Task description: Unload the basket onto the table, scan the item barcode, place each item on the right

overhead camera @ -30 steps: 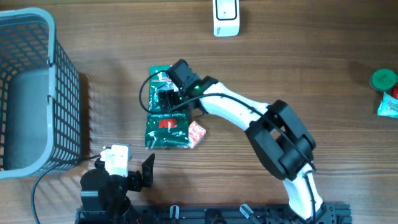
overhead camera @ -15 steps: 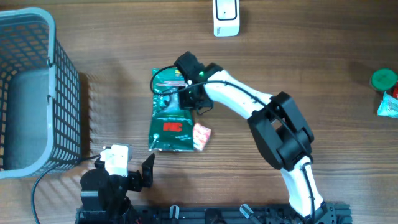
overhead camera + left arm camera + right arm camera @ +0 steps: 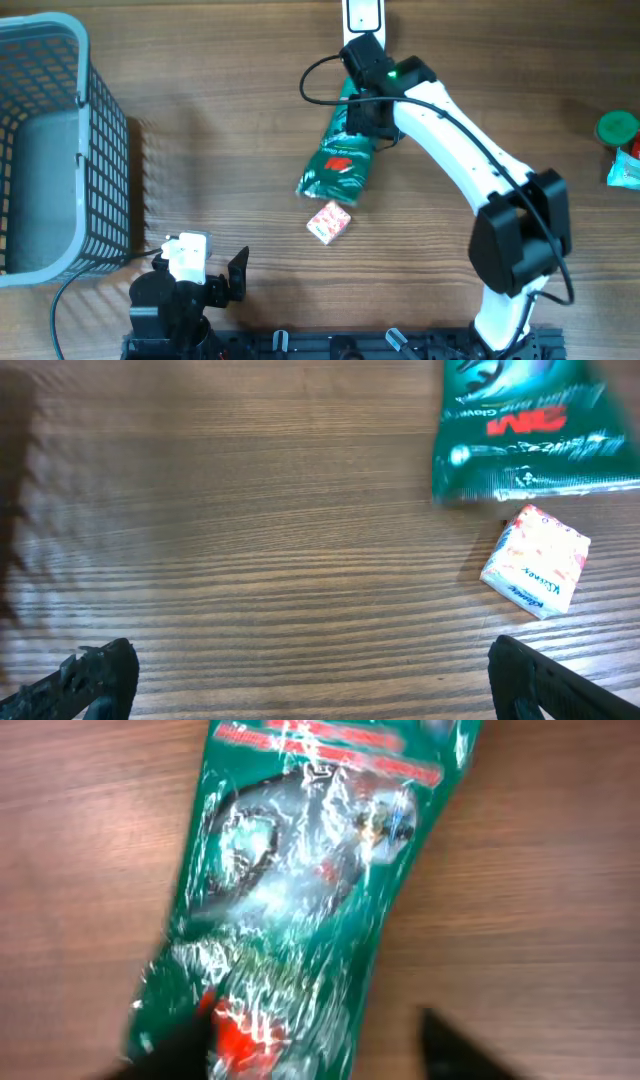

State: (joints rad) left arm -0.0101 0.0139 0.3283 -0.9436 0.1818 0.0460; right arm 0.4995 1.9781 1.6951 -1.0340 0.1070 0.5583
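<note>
Overhead: a green 3M packet (image 3: 338, 165) is slanted in the air above the wooden table (image 3: 200, 100), its upper end under the right gripper (image 3: 360, 108), near the white scanner (image 3: 362, 25); right wrist shows blurred jaws apart over the packet; a small tissue pack (image 3: 328, 221) lies just beside its lower end; the left gripper (image 3: 320, 678) stands wide open
</note>
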